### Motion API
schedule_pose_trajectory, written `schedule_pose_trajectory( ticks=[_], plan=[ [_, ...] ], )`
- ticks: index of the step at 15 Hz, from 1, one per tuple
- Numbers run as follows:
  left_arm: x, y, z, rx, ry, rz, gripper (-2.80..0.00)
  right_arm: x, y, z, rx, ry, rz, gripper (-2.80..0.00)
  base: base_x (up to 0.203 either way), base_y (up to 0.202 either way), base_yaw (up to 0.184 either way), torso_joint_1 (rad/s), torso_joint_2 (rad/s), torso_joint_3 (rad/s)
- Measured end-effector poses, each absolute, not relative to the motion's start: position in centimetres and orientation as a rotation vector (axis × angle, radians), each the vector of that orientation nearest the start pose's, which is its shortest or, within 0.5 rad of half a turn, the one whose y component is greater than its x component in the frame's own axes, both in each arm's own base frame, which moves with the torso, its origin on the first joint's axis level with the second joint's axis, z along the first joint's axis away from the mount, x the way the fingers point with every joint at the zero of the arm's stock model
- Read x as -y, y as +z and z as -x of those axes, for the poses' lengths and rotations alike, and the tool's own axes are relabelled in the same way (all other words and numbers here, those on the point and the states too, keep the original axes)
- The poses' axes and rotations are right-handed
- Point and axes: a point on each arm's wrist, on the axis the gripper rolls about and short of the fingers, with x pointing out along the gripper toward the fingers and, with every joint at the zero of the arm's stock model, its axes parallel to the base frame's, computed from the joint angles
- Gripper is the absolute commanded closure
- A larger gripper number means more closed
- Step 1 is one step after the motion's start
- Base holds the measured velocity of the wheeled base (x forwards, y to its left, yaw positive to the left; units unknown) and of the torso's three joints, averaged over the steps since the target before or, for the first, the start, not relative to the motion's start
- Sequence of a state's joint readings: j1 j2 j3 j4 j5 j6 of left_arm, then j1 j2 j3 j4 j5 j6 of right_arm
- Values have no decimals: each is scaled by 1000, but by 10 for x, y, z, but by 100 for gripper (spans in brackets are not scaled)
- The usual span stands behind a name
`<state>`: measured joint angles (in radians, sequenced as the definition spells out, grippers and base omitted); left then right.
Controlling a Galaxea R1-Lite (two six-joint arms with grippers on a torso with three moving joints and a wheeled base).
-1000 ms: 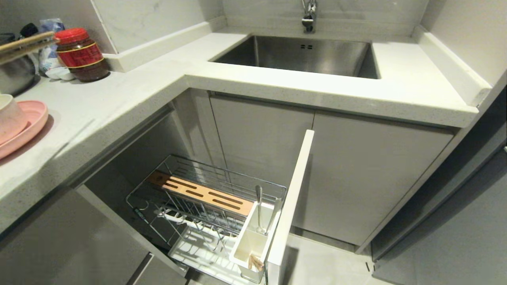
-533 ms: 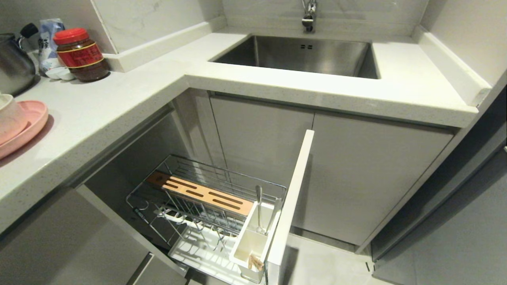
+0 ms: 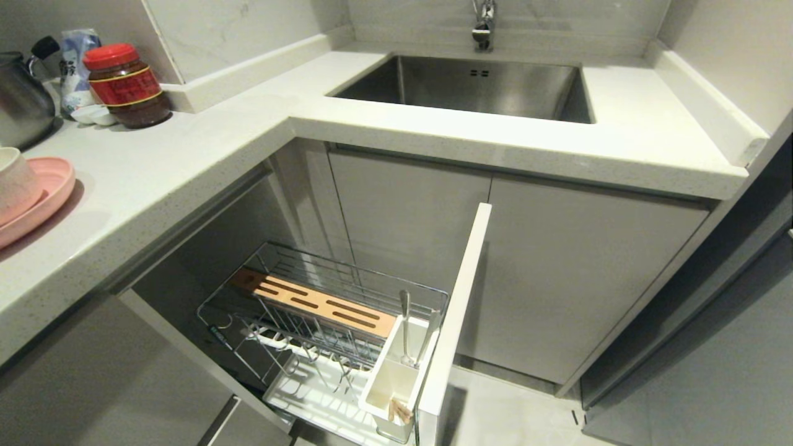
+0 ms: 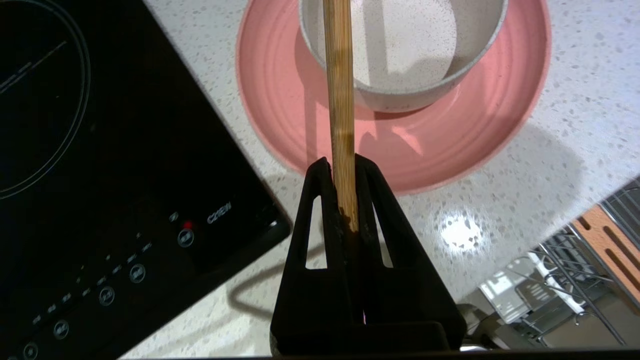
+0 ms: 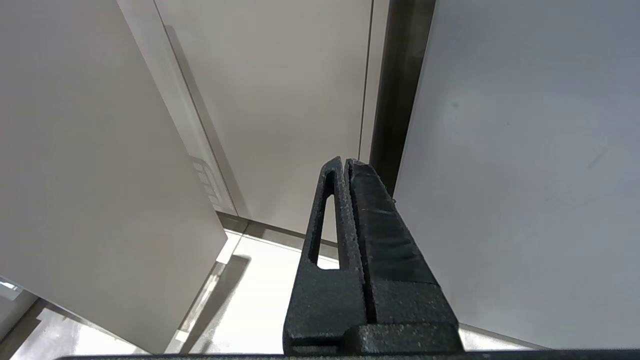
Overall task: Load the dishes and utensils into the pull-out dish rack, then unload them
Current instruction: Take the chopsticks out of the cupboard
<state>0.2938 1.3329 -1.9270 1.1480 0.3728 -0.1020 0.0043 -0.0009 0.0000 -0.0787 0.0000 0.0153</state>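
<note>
My left gripper (image 4: 342, 162) is shut on the light wooden chopsticks (image 4: 339, 100), which stick out over the cream-white bowl (image 4: 410, 50). The bowl stands on the pink plate (image 4: 400, 150) on the counter; both show at the head view's left edge, plate (image 3: 43, 198) and bowl (image 3: 15, 176). That arm is outside the head view. The pull-out dish rack (image 3: 291, 260) stands open below the counter, with its wooden strip (image 3: 313, 302), drip tray (image 3: 310, 396) and white front panel (image 3: 455, 310). Metal cutlery (image 3: 406, 328) stands in the cutlery box (image 3: 390, 378). My right gripper (image 5: 346, 161) is parked, shut and empty.
A black induction hob (image 4: 100, 150) lies beside the plate. A steel kettle (image 3: 21, 105) and a red-lidded jar (image 3: 127, 87) stand at the back left of the counter. The steel sink (image 3: 471, 87) is set in the far counter. Cabinet fronts and pale floor surround the right gripper.
One second ago the chopsticks showed at the head view's upper left in front of the kettle. They have since left that view. The right arm has not moved.
</note>
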Motion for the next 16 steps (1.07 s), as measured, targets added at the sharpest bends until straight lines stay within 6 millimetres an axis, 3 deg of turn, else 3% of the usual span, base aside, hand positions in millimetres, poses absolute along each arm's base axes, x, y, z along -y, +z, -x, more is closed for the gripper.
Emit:
schedule_pose_trajectory(
  ticks=[5,16],
  plan=[
    [-48,392,-130,-567,679,52,0,0,84,23,80,5,-15,0,0,0,0,0,0,0],
    [-54,374,-148,-581,741,-88,0,0,84,23,80,5,-15,0,0,0,0,0,0,0]
  ],
)
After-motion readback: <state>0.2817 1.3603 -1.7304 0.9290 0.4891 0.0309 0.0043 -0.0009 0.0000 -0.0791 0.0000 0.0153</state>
